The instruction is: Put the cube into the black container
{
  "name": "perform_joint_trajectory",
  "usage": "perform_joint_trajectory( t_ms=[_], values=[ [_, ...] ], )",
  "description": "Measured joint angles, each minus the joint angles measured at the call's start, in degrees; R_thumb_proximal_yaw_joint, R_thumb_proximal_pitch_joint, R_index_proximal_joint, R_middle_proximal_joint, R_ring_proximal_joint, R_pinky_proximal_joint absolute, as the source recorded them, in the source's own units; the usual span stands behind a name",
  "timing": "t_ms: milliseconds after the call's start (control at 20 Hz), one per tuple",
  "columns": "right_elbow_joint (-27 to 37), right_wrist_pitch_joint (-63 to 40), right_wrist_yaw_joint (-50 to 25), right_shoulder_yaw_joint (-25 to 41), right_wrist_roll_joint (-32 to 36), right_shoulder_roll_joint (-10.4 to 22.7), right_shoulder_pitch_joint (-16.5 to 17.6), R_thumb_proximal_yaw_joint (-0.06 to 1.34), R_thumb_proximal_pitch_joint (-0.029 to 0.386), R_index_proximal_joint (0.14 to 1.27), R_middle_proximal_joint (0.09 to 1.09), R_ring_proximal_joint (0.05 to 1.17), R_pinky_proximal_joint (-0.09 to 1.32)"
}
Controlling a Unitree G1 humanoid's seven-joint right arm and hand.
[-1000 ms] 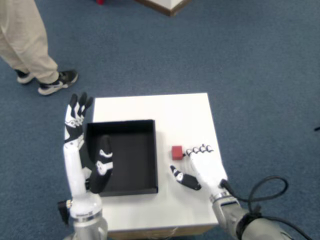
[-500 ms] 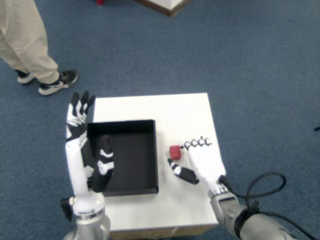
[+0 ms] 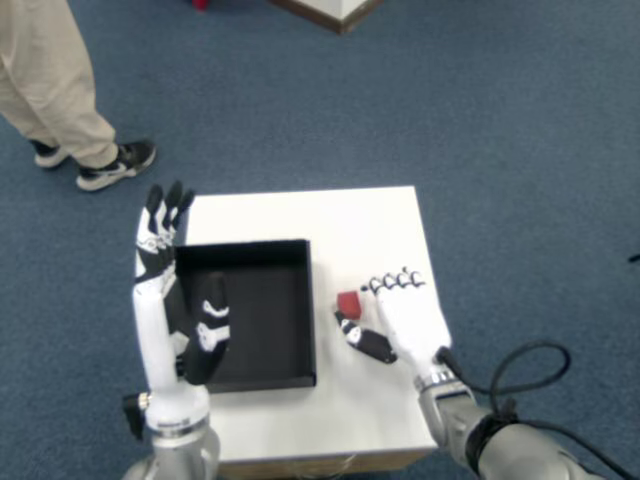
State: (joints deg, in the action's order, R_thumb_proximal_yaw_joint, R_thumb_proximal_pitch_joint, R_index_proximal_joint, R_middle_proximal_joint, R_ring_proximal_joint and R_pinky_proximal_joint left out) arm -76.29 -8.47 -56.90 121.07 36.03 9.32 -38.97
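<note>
now the right hand (image 3: 405, 318) is open next to the red cube (image 3: 349, 302) beside the black container (image 3: 247, 312).

one cube (image 3: 350, 301), one black container (image 3: 245, 312), two hands

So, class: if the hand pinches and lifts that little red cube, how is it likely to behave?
The red cube looks small and blocky, so it is probably light and stiff. Its flat faces suggest it would slide, not roll. Beside the right hand it looks tiny, so it may slip.

Cube (image 3: 349, 301) on table (image 3: 370, 225), right of container (image 3: 300, 300)
</note>
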Motion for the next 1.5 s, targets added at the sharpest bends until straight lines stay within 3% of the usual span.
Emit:
perform_joint_trajectory(
  t_ms=[900, 1500],
  values=[
    [-1.1, 1.3, 1.9, -0.1, -3.7, 0.1, 0.8, 0.23, 0.092, 0.53, 0.40, 0.35, 0.24],
    [2.3, 3.1, -0.2, -1.5, -6.3, -0.2, 0.1, 0.21, 0.118, 0.58, 0.40, 0.36, 0.26]
  ],
)
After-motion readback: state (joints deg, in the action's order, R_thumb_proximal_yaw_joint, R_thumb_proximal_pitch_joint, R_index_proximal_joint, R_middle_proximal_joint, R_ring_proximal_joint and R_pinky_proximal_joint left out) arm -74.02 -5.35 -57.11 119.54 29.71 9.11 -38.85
